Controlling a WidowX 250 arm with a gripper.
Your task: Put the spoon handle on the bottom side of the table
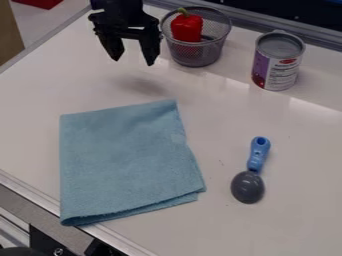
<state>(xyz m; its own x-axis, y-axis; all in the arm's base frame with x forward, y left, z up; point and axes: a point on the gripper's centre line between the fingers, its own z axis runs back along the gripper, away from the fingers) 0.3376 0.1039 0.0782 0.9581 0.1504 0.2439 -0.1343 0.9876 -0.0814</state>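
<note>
Gripper [133,62] hangs empty, fingers apart, above the table [304,220], the spoon [248,187] lying beside the cloth [127,160]; grasp, carry and placement at the bottom side all appear left to do.

So there's a light blue cloth [127,160] lying folded, one corner poking past the table's edge. Further back sits a mesh basket [200,54] with a red pepper [187,27] in it, green stem up, and just off to the right, an upright can [278,62] with a purple and white label.
</note>
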